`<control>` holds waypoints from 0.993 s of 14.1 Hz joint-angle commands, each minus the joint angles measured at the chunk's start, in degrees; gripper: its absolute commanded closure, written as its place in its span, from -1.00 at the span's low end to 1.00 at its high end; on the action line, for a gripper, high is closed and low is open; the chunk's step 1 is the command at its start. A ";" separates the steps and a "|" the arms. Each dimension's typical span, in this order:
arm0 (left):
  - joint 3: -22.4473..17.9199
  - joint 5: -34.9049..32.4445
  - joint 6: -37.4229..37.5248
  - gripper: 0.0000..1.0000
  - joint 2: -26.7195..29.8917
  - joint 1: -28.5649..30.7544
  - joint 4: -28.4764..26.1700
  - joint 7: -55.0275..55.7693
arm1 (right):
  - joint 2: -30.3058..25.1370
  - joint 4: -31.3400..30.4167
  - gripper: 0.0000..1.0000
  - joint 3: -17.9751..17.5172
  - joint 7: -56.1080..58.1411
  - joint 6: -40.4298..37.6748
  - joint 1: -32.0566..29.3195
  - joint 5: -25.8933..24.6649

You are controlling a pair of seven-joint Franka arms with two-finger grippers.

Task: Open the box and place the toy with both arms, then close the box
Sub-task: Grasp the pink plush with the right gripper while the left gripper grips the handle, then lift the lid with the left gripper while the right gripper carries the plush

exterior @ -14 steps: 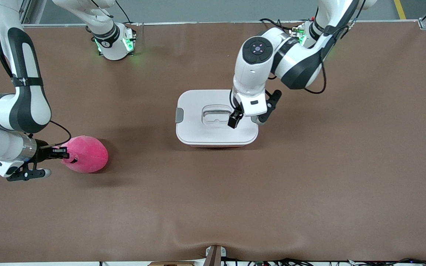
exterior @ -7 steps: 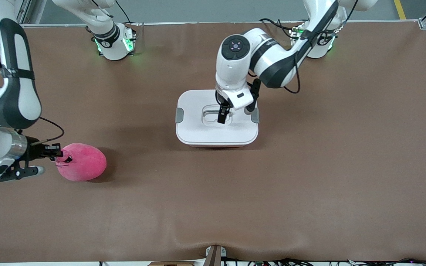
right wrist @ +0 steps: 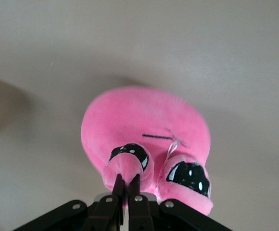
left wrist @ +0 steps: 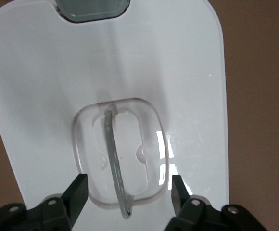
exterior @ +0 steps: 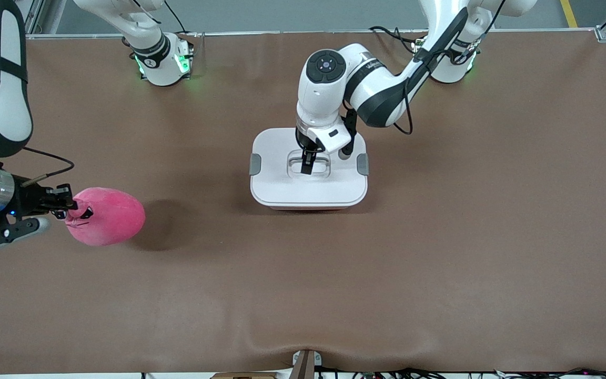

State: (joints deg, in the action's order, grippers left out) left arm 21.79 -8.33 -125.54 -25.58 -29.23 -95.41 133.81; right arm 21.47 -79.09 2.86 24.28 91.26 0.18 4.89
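The box (exterior: 308, 187) stands mid-table with its white lid on and a grey clip (exterior: 255, 163) at each end. My left gripper (exterior: 306, 164) is open directly over the lid's recessed handle (left wrist: 116, 159), one finger on each side of the recess. The bright pink toy (exterior: 108, 217) is at the right arm's end of the table, lifted well above the table. My right gripper (right wrist: 126, 182) is shut on one of the toy's ears (right wrist: 127, 166). In the front view the right gripper (exterior: 69, 208) sits at the toy's end nearest the table edge.
The brown table surface (exterior: 387, 273) stretches wide around the box and the toy. Both arm bases (exterior: 163, 60) stand along the table edge farthest from the front camera. A small mount (exterior: 305, 363) sits at the table edge nearest the front camera.
My left gripper has moved from the lid's left-arm end to over the central handle. My right gripper has carried the toy toward the right arm's end and lifted it clearly higher.
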 commanded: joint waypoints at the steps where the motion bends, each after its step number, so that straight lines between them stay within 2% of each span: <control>1: 0.01 -1.25 -0.76 -0.37 -0.70 -0.12 0.05 1.80 | 0.15 1.39 1.00 0.21 3.05 -1.61 0.09 0.74; 6: 0.01 -1.25 -0.76 -0.19 -1.32 -0.12 -0.13 2.24 | -0.29 1.39 1.00 0.13 4.45 -1.70 0.88 0.30; 8: 0.01 -1.25 -0.67 0.12 -1.67 0.05 -0.04 2.24 | -0.29 0.78 1.00 0.13 5.86 -1.96 0.88 0.82; 11: 0.01 -1.25 -0.58 0.37 -1.93 0.14 -0.04 2.51 | -0.29 1.04 1.00 -0.05 9.88 -1.70 1.14 0.82; 13: 0.01 -1.07 -0.23 0.69 -1.76 0.23 0.05 2.51 | -0.11 1.13 1.00 -0.22 11.67 -1.60 1.32 2.22; 14: 0.01 -1.07 -0.15 0.77 -1.76 0.40 0.05 2.42 | -0.29 1.21 1.00 -0.40 11.93 -1.78 1.49 3.10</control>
State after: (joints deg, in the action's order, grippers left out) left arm 21.56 -8.33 -125.67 -27.29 -29.18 -95.54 135.05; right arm 21.49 -78.60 2.76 34.65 90.24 1.39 6.16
